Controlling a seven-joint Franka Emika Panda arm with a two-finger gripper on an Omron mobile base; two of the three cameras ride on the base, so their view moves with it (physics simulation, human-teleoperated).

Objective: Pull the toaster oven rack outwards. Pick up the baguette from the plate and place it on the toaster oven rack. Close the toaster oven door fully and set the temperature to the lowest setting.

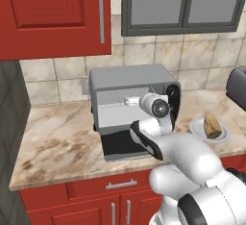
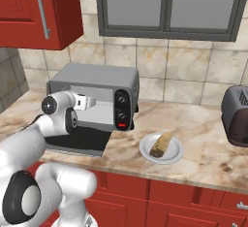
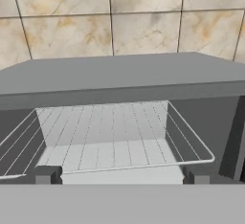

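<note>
One toaster oven (image 2: 94, 83) stands on the marble tabletop (image 2: 203, 148), with one toaster oven door (image 2: 77, 143) dropped flat and open at its front. One toaster oven rack (image 3: 107, 137), a silver wire grid, sits inside the cavity, seen straight ahead in the hand view. One plate (image 2: 174, 157) lies on the tabletop at about 4 o'clock from the oven in the right base view, near it but apart, and carries one baguette (image 2: 161, 144), lying tilted across it. Two round dials (image 2: 121, 98) and one small red button (image 2: 122, 124) sit on the black control strip; any writing there is too small to read. One dark toaster (image 2: 236, 114) stands at 3 o'clock, well apart from the plate. One claw (image 3: 119, 176) hovers level with the oven mouth, fingers (image 3: 47, 174) spread fully wide, holding nothing, its tips just short of the rack's front edge.
</note>
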